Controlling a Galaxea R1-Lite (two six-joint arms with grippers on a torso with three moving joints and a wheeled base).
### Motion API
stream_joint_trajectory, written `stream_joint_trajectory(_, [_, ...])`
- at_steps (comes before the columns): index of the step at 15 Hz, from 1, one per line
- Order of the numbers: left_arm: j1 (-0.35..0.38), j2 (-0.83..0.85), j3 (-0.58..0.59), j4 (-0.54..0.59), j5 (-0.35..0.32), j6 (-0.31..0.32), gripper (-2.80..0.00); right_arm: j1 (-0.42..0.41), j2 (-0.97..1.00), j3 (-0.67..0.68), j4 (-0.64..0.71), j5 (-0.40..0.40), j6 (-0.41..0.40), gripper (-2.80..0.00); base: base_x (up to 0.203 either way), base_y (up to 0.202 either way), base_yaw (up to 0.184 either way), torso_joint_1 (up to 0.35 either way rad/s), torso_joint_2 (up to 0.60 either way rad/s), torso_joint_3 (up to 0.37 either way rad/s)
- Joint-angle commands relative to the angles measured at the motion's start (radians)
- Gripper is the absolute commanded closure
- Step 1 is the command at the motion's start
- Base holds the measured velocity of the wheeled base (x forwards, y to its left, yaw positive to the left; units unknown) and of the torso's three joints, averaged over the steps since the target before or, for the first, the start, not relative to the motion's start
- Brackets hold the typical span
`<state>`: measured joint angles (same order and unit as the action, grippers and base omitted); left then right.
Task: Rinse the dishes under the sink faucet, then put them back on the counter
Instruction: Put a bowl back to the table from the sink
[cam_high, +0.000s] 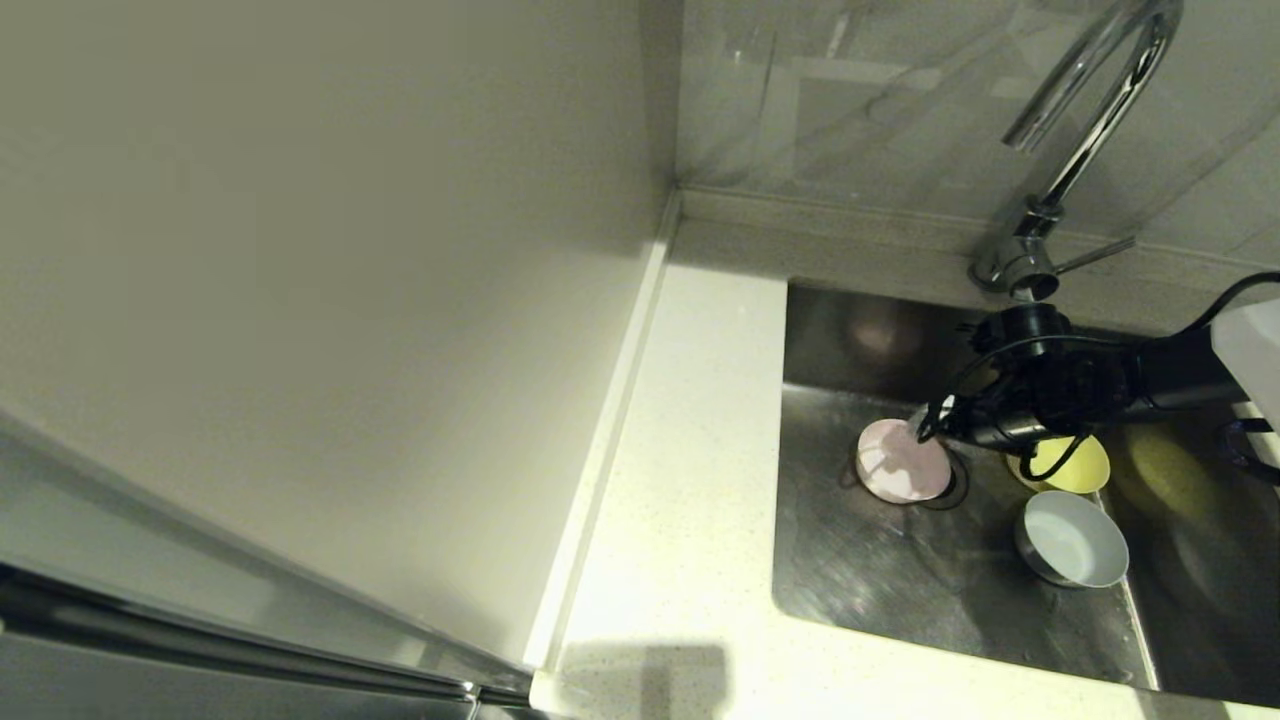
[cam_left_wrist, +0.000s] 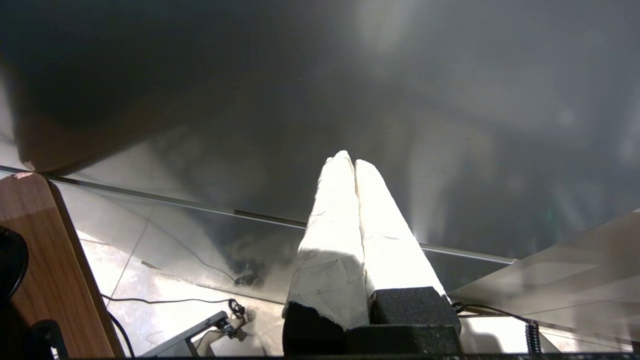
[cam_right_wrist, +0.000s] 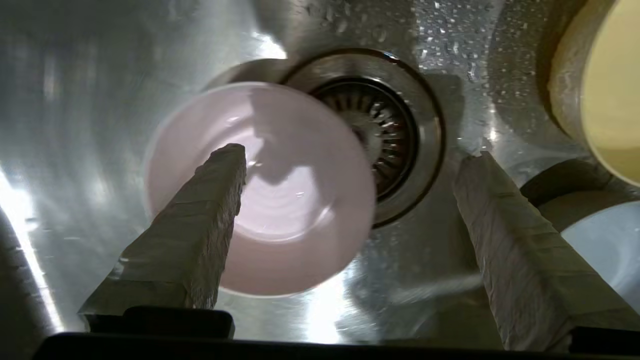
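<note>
right gripper (cam_right_wrist: 350, 165) jaws apart over pink bowl (cam_right_wrist: 260, 190) in sink (cam_high: 900, 590) | straddling rim to grab | left gripper (cam_left_wrist: 350, 165) closed, parked

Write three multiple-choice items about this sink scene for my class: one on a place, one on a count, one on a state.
1. Where does the pink bowl lie?
A. on the counter
B. in the sink, partly over the drain strainer
C. inside the yellow bowl

2. How many bowls are in the sink?
A. one
B. two
C. three

3. How is the right tool?
A. open above the pink bowl
B. shut on the grey-blue bowl
C. gripping the faucet

Key: B, its rim overlaps the strainer; C, pink, yellow, grey-blue; A, fingers spread, nothing held.
</note>
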<state>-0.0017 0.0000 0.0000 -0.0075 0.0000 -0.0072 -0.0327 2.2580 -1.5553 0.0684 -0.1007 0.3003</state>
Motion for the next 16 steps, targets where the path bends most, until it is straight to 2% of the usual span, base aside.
stream_joint_trajectory(1, [0.0, 0.0, 0.003, 0.0, 0.0, 0.0, 0.0, -0.012, 0.023, 0.004, -0.003, -0.002, -0.016, -2.8, 0.0, 0.0, 0.0, 0.0, 0.0, 0.0])
stream_joint_trajectory(7, [0.0, 0.0, 0.002, 0.0, 0.0, 0.0, 0.0, -0.016, 0.057, 0.049, 0.001, 0.006, -0.017, -2.8, 0.0, 0.0, 0.0, 0.0, 0.0, 0.0])
stream_joint_trajectory(16, [0.0, 0.0, 0.003, 0.0, 0.0, 0.0, 0.0, -0.015, 0.14, 0.014, -0.012, 0.005, -0.018, -2.8, 0.0, 0.0, 0.0, 0.0, 0.0, 0.0])
